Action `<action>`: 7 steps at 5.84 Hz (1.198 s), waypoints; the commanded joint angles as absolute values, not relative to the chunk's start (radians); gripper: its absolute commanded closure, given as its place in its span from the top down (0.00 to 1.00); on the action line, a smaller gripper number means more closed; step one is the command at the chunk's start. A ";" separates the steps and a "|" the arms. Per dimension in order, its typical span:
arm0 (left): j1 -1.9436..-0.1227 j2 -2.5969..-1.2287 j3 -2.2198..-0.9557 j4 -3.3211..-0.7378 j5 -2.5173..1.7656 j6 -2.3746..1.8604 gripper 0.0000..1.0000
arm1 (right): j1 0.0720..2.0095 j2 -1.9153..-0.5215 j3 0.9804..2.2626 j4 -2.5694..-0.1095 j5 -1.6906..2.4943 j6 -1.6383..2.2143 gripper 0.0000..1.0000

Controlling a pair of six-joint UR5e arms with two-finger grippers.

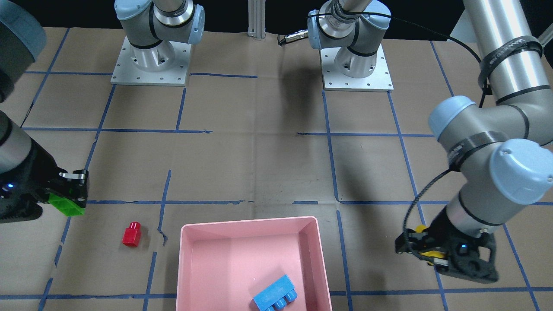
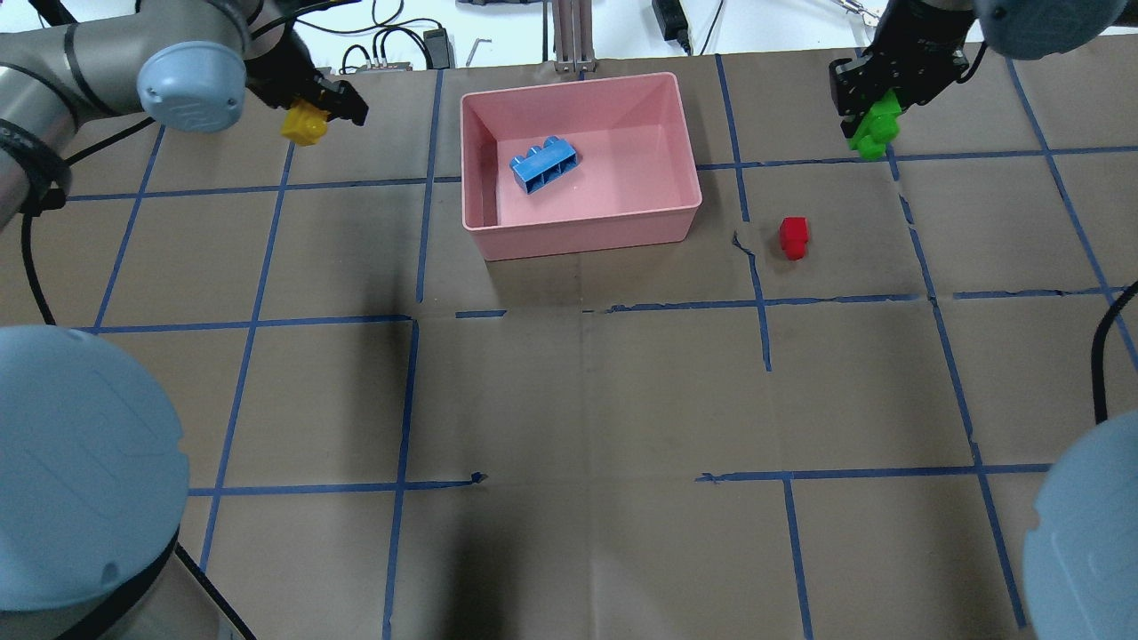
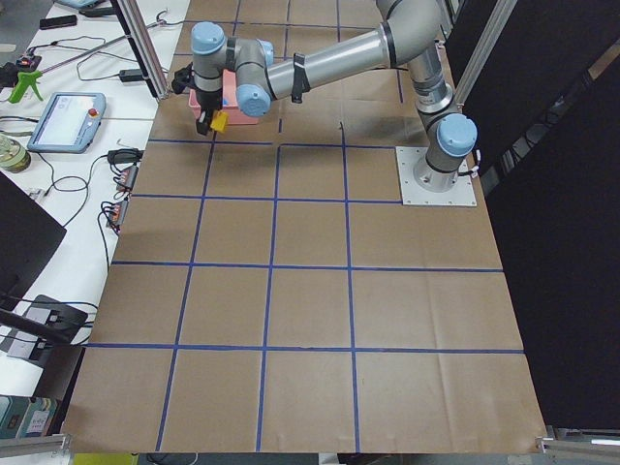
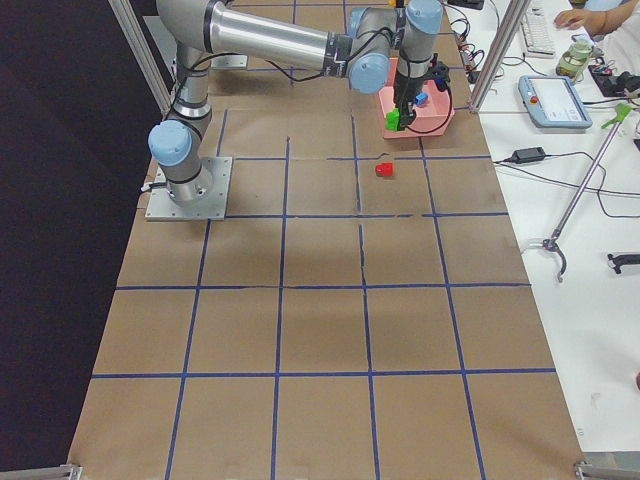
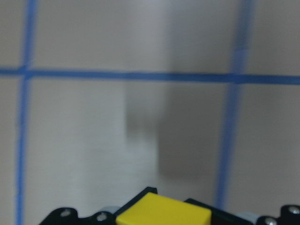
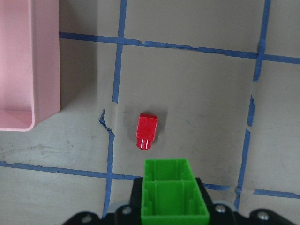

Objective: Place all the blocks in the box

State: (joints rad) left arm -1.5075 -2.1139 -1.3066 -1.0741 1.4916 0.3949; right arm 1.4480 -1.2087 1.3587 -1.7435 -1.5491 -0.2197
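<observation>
Across the overhead view, the table (image 2: 587, 400) is brown paper ruled into squares by blue tape (image 2: 258, 322), creased flat, with wide bare room on the robot's side of the pink box (image 2: 582, 240). The box sits close to the table's far edge. It is a smooth plastic tray with low sloped walls and rounded corners. The light-blue block (image 2: 543, 166) is already in it, a three-stud brick lying toward 9 o'clock of the floor's middle, near no wall. At 9 o'clock of the box, well apart from it, the left gripper (image 2: 317, 114) is clamped on the yellow block (image 2: 304, 124); its wrist camera shows only a glossy yellow top over a blurred shadow on the paper. At 3 o'clock of the box, also well apart, the right gripper (image 2: 871, 111) pinches the green block (image 2: 875, 132), whose hollow ribbed underside faces its wrist camera. The red block (image 2: 793, 237), a one-stud brick tipped on its side, lies loose on the paper at about 7 o'clock of the right gripper, between that gripper and the box. It is just beside a curled end of blue tape and touches neither.
</observation>
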 commanded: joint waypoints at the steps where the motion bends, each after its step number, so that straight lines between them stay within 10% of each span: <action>1: -1.624 -2.160 -1.284 -1.027 1.386 0.390 0.00 | 1.462 -1.178 1.355 -1.768 -1.528 -0.172 0.14; 3: -1.695 -2.239 -1.292 -0.946 1.381 0.370 0.00 | 1.462 -1.166 1.356 -1.789 -1.516 -0.172 0.14; 4: -1.695 -2.247 -1.292 -0.933 1.382 0.382 0.99 | 1.462 -1.161 1.356 -1.789 -1.516 -0.172 0.14; 7: -1.669 -2.108 -1.305 -1.143 1.460 0.379 1.00 | 1.520 -1.158 1.356 -1.813 -1.514 -0.056 0.15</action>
